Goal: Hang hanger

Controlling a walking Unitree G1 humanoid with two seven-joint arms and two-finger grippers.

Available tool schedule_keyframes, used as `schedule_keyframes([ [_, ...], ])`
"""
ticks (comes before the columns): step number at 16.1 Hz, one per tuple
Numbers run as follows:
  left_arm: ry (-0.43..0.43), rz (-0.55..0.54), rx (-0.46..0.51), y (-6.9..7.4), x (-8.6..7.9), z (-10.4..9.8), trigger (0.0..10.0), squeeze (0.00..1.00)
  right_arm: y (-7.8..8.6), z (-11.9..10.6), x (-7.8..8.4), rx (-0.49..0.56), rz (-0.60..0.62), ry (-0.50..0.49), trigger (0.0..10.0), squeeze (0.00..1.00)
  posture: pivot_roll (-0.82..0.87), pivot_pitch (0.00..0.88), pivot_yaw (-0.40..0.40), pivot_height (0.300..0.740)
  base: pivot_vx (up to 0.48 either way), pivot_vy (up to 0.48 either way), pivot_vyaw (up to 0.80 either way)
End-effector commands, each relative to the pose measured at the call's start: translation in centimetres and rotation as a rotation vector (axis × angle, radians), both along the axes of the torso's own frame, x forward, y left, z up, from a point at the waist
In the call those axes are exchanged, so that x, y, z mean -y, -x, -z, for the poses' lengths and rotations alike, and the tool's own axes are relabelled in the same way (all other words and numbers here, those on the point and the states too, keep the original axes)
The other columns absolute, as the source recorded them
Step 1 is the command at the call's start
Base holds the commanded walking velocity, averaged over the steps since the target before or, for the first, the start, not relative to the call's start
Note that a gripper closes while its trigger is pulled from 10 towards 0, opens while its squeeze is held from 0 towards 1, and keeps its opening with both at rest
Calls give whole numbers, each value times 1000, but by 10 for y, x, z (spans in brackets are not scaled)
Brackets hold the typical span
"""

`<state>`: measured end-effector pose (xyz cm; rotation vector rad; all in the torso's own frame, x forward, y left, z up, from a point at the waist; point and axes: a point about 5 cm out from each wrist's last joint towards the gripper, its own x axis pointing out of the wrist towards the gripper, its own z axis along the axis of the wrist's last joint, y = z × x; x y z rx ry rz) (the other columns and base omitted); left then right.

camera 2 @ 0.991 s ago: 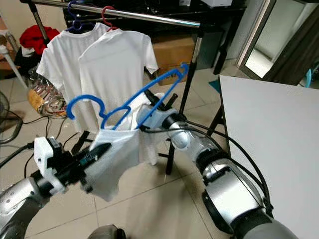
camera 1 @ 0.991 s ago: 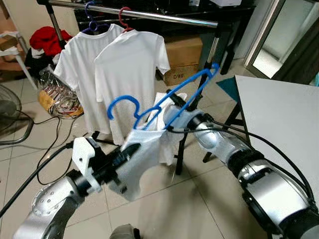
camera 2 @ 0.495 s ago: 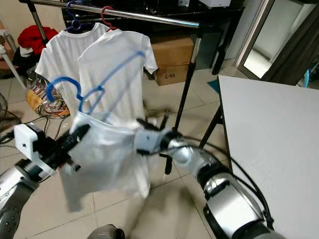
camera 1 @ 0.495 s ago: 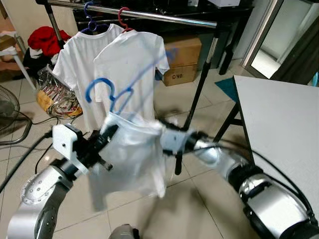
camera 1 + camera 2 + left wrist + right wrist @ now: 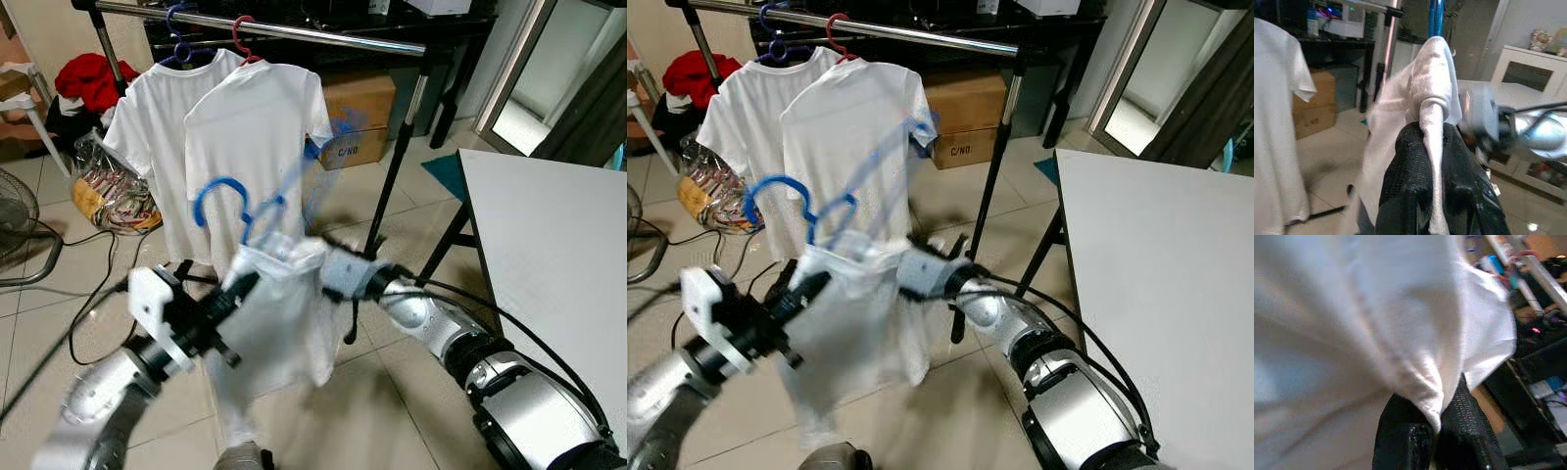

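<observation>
Your blue hanger [image 5: 238, 201], with a white shirt [image 5: 279, 323] draped on it, is not yet on the clothes rail [image 5: 294, 26]; it sits below and in front, where 2 white T-shirts [image 5: 250, 122] already hang. The left tool [image 5: 1436, 142] is closed on a shirt fold, and the right tool [image 5: 1437, 416] pinches fabric too. Lifting and hooking remain. A cardboard box [image 5: 355, 108] stands behind, contents hidden.
</observation>
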<state>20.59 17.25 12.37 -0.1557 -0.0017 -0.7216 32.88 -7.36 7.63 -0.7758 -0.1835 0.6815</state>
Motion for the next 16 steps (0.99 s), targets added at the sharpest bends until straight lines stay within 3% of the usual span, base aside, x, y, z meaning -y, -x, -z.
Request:
schedule_keyframes([
  [1,33,25,-7,2,5,-1,10000,0,-9,-19,-2,68,25,-65,10000,0,145,0,-34,740,0,0,0],
  [8,208,4,-98,3,18,13,10000,0,-17,-50,-6,255,49,-179,10000,0,142,0,-36,740,0,0,0],
  [13,234,-6,-154,5,21,24,10000,0,-24,-69,-18,330,66,-204,10000,0,140,0,-33,740,0,0,0],
  [16,195,7,-185,8,22,32,10000,0,-29,-77,-18,348,96,-213,10000,0,140,0,-33,740,0,0,0],
])
